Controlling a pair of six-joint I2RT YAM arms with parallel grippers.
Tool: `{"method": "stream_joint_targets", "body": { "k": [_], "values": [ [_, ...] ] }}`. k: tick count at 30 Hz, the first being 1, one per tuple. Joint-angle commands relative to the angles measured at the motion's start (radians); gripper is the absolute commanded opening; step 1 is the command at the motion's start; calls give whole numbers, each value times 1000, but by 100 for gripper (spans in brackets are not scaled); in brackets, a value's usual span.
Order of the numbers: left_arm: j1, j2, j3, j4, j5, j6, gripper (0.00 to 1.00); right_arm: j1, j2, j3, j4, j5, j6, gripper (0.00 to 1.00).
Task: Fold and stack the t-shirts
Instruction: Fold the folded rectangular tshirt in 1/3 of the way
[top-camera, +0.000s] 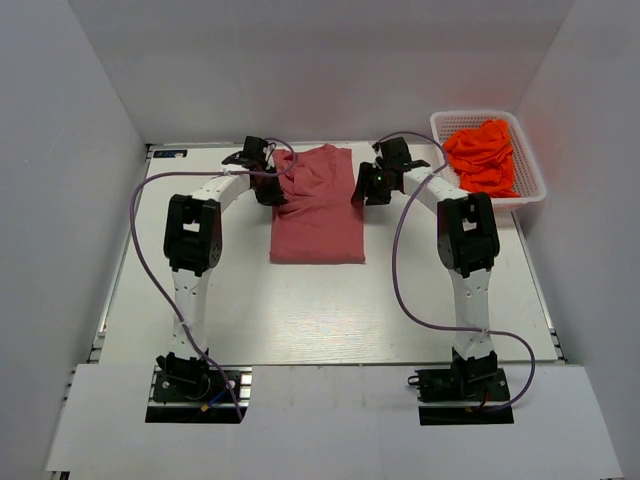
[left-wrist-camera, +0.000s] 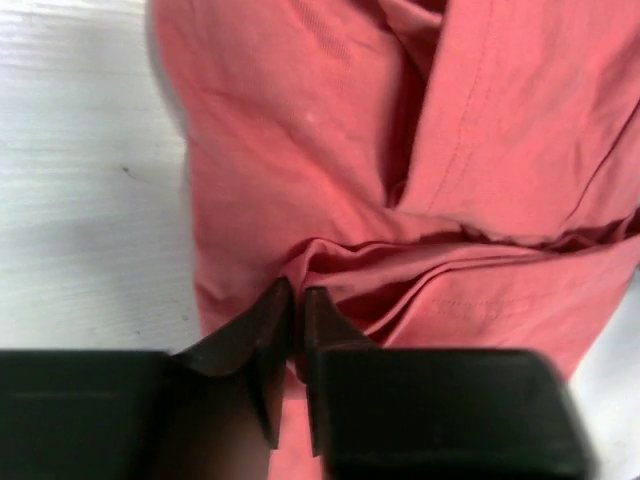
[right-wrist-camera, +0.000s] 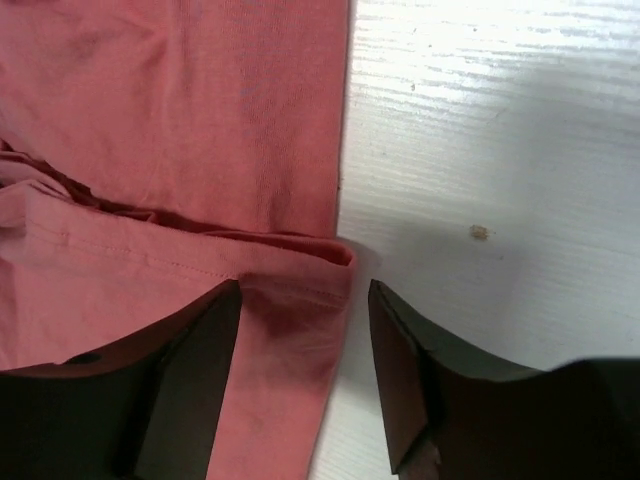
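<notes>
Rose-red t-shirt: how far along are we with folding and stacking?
Done: the rose-red t-shirt lies folded to a narrow strip. In hand: the left hand pinches a bunched fold at its left edge; the right hand is open astride its right edge. Left: the orange t-shirts sit crumpled in the basket, nothing stacked.

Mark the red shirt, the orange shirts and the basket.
red shirt (top-camera: 318, 215), top view, middle of the folded body.
orange shirts (top-camera: 482, 155), top view, middle of the pile.
basket (top-camera: 512, 203), top view, its near rim.
</notes>
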Motion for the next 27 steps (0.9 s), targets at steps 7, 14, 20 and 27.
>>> {"method": "stream_joint_targets", "body": {
  "k": [7,14,20,27],
  "values": [
    [-10,-62,41,-4,36,0,0,-3,52,53,60,-2,-6,35],
    [-10,-84,54,-30,27,0,0,3,29,41,81,14,11,0],
    [-10,-137,75,-71,17,9,0,3,-117,-38,92,64,-3,0],
    [-10,-208,26,-68,7,9,0,3,-192,-73,75,67,-10,0]
  ]
}}
